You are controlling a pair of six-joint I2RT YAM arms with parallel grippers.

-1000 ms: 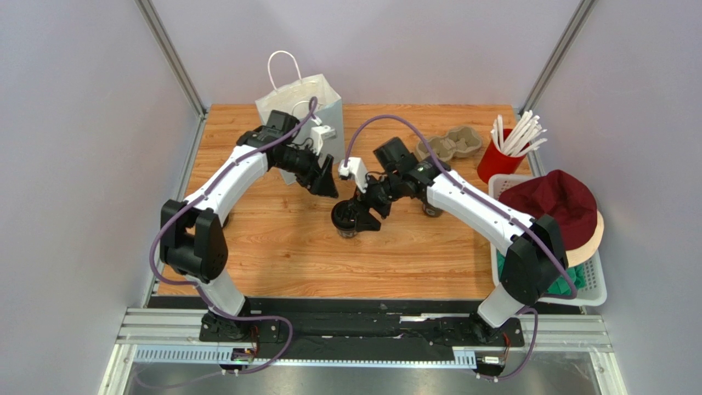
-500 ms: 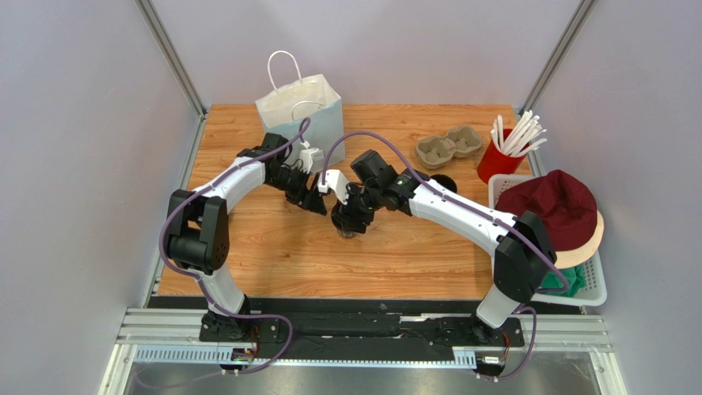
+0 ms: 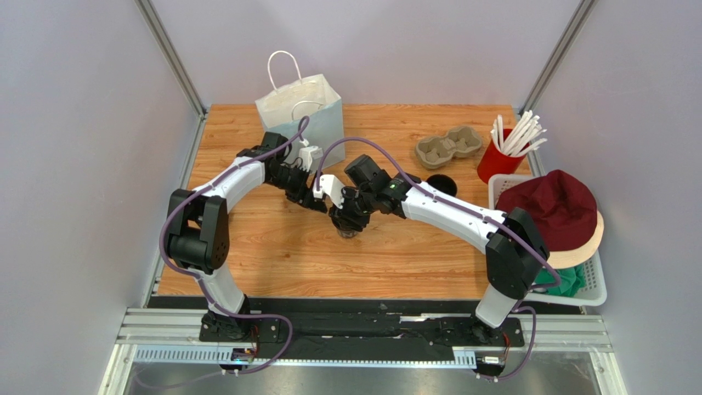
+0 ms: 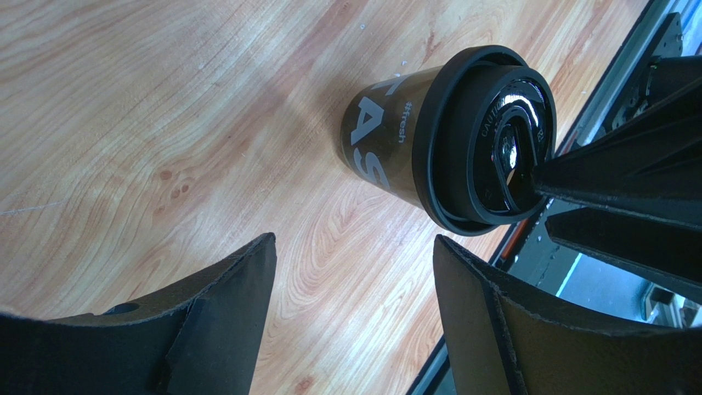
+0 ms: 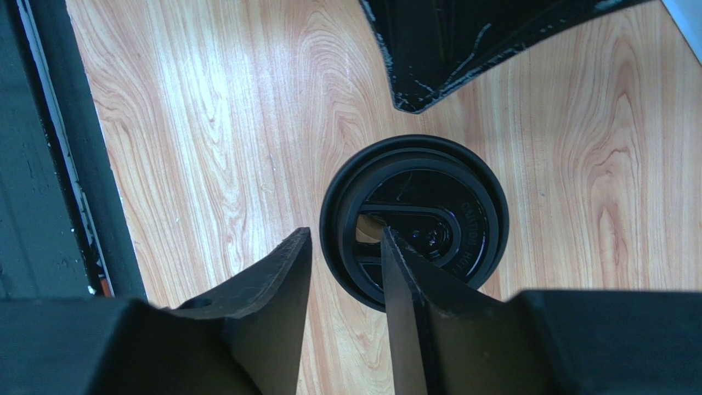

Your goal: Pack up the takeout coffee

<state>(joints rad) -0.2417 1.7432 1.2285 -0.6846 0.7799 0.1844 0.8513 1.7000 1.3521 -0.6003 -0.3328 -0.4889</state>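
The takeout coffee (image 3: 347,225) is a clear brownish cup with a black lid, standing upright on the wooden table (image 3: 272,263) near its middle. At a slant from above, my right gripper (image 3: 345,214) points down at it. In the right wrist view the takeout coffee's lid (image 5: 428,216) fills the centre. My right gripper (image 5: 344,234) straddles the lid's rim, one finger over the lid and one outside, with a gap still showing. My left gripper (image 3: 311,200) hangs open just left of the cup. In the left wrist view the takeout coffee (image 4: 412,136) stands beyond my left gripper (image 4: 354,247), which holds nothing.
A white paper bag (image 3: 301,111) stands open at the back left, behind the left arm. A brown pulp cup carrier (image 3: 449,146), a red cup of white straws (image 3: 499,160) and a black disc (image 3: 443,183) lie at the back right. A white basket (image 3: 595,290) with hats sits at the right edge.
The left gripper has come down from the bag toward the cup. The right gripper has shifted slightly left over the cup and its jaws have narrowed around the lid's rim.
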